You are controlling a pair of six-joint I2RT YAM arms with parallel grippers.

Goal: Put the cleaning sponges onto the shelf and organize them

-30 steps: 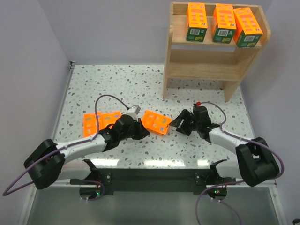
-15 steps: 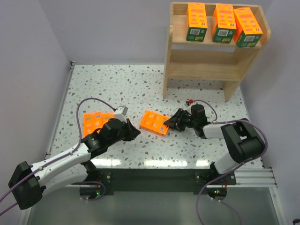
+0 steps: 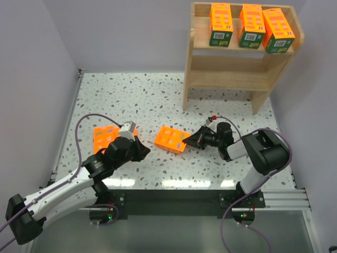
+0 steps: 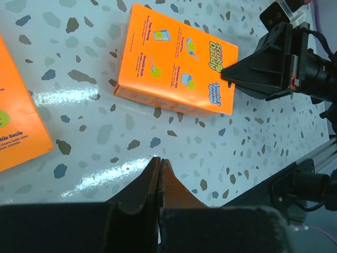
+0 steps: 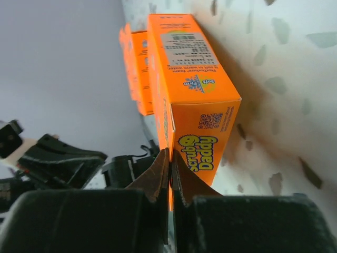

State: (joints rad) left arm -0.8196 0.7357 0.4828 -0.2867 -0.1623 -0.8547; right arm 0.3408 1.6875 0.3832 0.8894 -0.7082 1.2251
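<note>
Pickup of the fourth sponge pack (image 3: 171, 139), flat on the worktop (image 3: 158, 95) before the shelf (image 3: 237, 79): we see right fingers (image 3: 192, 141) shut, tips gripping its end, left fingers (image 3: 141, 151) shut and empty, so we judge lifting it comes next.

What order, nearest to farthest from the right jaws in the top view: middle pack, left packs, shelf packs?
1. The middle pack, touching the right jaws.
2. The left packs, across the table.
3. The shelf packs, high at the back.
</note>
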